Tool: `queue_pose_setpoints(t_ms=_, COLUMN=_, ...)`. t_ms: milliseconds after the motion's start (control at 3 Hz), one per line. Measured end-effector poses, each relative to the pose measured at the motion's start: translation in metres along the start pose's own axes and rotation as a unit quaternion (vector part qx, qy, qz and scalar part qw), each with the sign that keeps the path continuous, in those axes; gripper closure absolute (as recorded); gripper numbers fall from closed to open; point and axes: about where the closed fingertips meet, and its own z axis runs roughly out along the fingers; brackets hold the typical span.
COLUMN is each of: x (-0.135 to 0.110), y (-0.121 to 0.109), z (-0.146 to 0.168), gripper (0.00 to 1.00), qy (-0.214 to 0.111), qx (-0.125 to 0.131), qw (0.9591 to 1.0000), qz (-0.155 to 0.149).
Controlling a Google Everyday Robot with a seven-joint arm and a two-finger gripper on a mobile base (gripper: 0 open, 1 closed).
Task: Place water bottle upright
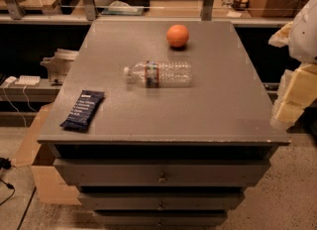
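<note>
The water bottle (159,74) lies on its side near the middle of the grey cabinet top (208,110). It is clear and ribbed, with its white cap pointing left and a red, white and blue-green label band near the neck. My gripper (293,97), pale yellow below a white arm part, hangs at the right edge of the view. It is beside the cabinet's right front corner, well to the right of the bottle and apart from it. It holds nothing that I can see.
An orange (177,35) sits behind the bottle toward the far edge. A dark blue snack bar (83,109) lies at the front left. The cabinet has drawers (161,174) below. A cardboard box (42,174) stands on the floor at the left, and shelves with clutter are behind.
</note>
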Motion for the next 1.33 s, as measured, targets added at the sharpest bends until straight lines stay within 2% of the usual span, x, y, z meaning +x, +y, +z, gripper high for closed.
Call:
queue_pose_setpoints(t_ms=333, x=0.0, y=0.0, z=0.0, gripper=0.0, qy=0.0, qx=0.0, qw=1.0, qz=0.0)
queue_pose_setpoints(t_ms=667, x=-0.026, y=-0.015, z=0.007, gripper=0.0, qy=-0.002, qx=0.002, qw=0.9998, qz=-0.021)
queue_pose_setpoints(t_ms=1000, x=-0.098, y=-0.039, z=0.022, gripper=0.0, qy=-0.018, qx=0.007, qw=0.997, qz=-0.075)
queue_pose_setpoints(t_ms=1333, x=-0.098, y=-0.039, z=0.022, gripper=0.0, qy=-0.018, qx=0.008, qw=0.997, qz=-0.075)
